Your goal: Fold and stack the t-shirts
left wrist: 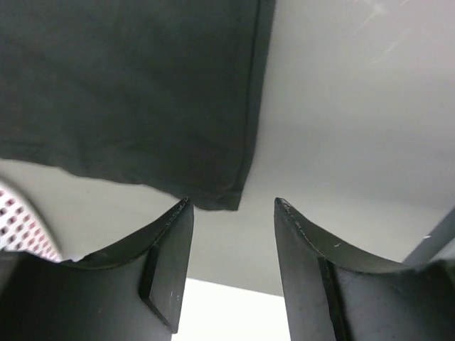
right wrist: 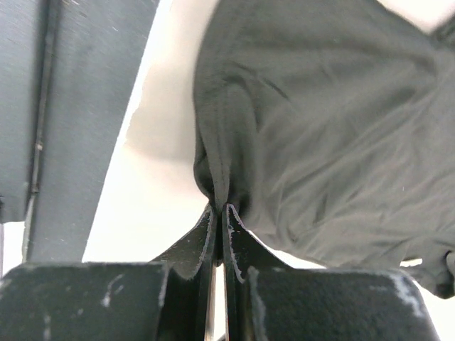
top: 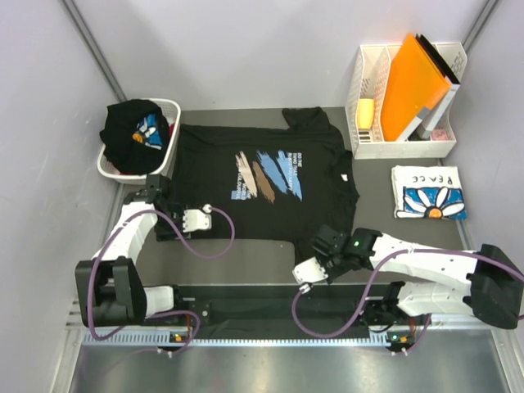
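A black t-shirt (top: 266,176) with a blue, white and tan brush-stroke print lies spread flat on the table. My right gripper (top: 325,240) is at its near right edge. In the right wrist view the jaws (right wrist: 220,207) are shut on a bunched fold of the black fabric (right wrist: 320,128). My left gripper (top: 166,198) is at the shirt's left edge. Its fingers (left wrist: 233,204) stand open and empty, just short of a corner of the shirt (left wrist: 217,193). Another black t-shirt (top: 133,131) sits crumpled in the basket. A folded white daisy-print t-shirt (top: 428,193) lies at the right.
The white laundry basket (top: 107,168) stands at the back left, and a bit of its mesh (left wrist: 21,224) shows in the left wrist view. A white file rack (top: 366,82) with an orange folder (top: 413,82) stands at the back right. Grey walls close in both sides.
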`<state>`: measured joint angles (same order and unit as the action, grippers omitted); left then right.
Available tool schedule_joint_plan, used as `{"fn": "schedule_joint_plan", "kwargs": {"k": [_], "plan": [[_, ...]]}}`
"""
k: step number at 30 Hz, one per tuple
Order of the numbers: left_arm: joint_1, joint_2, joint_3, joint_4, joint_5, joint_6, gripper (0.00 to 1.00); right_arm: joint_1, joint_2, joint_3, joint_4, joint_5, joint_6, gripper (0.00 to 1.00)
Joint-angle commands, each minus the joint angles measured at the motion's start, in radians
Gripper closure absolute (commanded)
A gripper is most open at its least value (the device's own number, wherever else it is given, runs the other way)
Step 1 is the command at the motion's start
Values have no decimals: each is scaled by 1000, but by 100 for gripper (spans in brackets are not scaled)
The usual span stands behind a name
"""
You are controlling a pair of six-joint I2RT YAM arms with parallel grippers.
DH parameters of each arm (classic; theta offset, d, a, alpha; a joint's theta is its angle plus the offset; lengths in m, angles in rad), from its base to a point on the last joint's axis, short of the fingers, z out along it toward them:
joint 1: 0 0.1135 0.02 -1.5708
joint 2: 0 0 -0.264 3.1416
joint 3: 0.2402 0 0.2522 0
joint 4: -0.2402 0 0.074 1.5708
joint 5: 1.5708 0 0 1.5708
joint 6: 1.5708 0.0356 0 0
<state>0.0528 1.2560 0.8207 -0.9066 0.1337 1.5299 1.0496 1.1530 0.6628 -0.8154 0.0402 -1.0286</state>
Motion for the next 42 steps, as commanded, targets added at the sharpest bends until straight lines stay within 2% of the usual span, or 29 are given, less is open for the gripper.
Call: {"fn": "schedule_joint_plan", "kwargs": {"k": [1,9,14,25,28,30,31,35,42], "plan": [[5,33,26,-80,70,-40,45,-37,-4,46,24,21,-24,100],[-1,34,-142,208,-48,-53,45,-68,-4,58,33,26,-30,100],[-2,66,-166,307,-75,-74,46,-85,-4,67,24,30,-30,100],[-1,129,-169,354,-89,-94,48,-106,4,81,28,33,-34,100],[-2,158,-152,322,-92,-77,67,-114,2,83,28,39,-41,100],[-2,201,-123,278,-100,-77,92,-122,2,80,30,43,-42,100],[-2,218,-111,265,-103,-83,97,-122,2,78,32,44,-42,100],[-2,287,-45,204,-112,-128,100,-138,-1,83,35,58,-48,100],[-2,214,53,154,-92,-129,100,-204,-21,136,2,72,-70,100]]}}
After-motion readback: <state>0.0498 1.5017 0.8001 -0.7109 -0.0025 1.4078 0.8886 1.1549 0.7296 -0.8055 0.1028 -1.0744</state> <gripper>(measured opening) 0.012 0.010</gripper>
